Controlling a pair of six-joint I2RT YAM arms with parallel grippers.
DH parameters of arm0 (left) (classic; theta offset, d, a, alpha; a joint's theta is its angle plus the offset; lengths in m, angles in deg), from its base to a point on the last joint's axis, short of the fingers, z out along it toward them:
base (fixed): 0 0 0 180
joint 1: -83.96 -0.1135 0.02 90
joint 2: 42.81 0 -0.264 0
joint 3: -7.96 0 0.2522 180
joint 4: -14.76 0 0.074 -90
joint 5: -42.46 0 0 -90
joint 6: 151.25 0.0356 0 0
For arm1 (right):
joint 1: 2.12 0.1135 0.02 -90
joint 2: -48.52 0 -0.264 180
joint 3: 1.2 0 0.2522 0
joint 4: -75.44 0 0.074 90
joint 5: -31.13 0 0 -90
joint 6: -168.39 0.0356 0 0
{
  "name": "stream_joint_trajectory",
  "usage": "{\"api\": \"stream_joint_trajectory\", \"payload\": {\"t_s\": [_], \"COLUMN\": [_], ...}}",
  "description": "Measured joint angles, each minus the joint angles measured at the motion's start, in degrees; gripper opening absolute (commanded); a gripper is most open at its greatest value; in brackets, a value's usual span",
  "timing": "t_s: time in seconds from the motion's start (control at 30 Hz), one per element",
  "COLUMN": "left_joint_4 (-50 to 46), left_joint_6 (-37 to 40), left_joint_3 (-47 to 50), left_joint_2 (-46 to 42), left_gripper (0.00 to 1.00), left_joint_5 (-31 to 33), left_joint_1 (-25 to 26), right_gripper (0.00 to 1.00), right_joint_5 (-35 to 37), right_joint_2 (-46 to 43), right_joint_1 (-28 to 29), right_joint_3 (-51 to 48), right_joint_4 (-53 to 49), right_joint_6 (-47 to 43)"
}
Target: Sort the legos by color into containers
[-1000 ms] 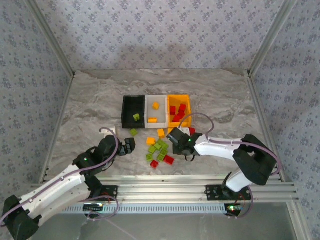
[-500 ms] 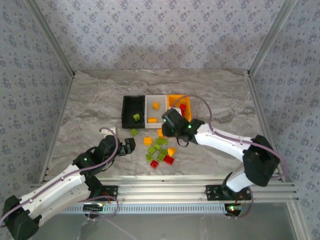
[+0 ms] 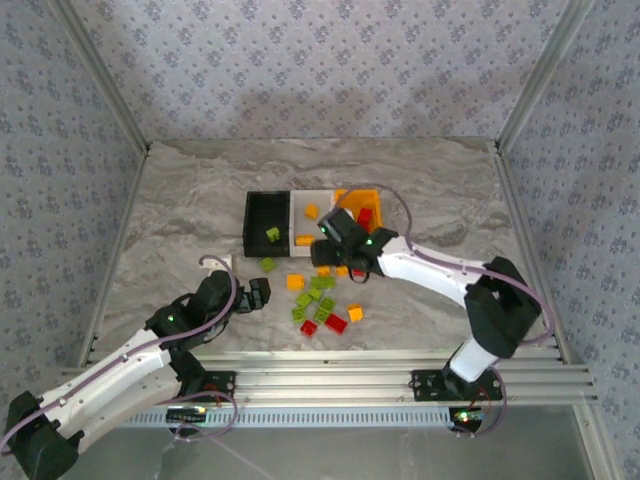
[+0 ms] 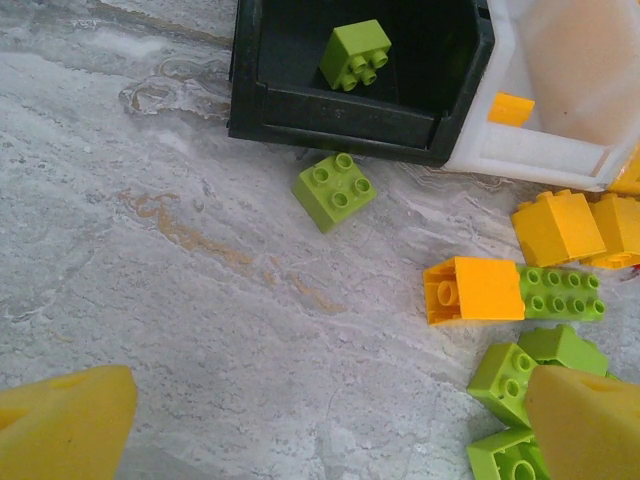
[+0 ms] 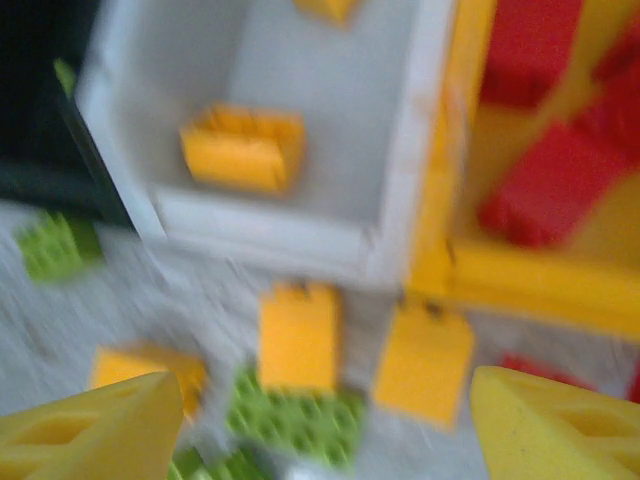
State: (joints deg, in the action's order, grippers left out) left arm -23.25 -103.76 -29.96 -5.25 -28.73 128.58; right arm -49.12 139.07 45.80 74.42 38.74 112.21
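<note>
The white bin (image 3: 300, 226) sits between the black bin (image 3: 267, 222) and the orange bin (image 3: 374, 203). Loose legos (image 3: 320, 300) lie on the tabletop (image 3: 180, 220) just in front of it. The right gripper (image 5: 325, 410) hovers over its near wall, jaws apart and empty. The blurred right wrist view shows an orange-yellow brick (image 5: 243, 150) inside it and red bricks (image 5: 540, 190) next door. The left gripper (image 4: 325, 430) hovers on the black bin's side, jaws wide apart. The left wrist view picks out a green brick (image 4: 355, 52) in the black bin and a second green brick (image 4: 336, 190) just outside.
</note>
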Motion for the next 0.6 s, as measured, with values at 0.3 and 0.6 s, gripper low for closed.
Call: {"api": "stream_joint_trajectory", "payload": {"t_s": [0.3, 0.6], "left_joint_4": [0.07, 0.96], "left_joint_6": [0.00, 0.00], "left_joint_3": [0.02, 0.09], "left_joint_2": [0.04, 2.49], "left_gripper": [1.00, 1.00], "left_joint_5": [0.02, -0.13], "left_joint_1": [-0.39, -0.66], "right_gripper": [0.76, 0.66], "right_joint_5": [-1.46, -3.54], "right_joint_2": [-12.85, -8.52], "right_joint_1": [5.33, 6.14], "right_joint_3": [-16.52, -18.53], "right_joint_4": [-6.91, -4.26], "right_joint_6": [4.96, 5.64]}}
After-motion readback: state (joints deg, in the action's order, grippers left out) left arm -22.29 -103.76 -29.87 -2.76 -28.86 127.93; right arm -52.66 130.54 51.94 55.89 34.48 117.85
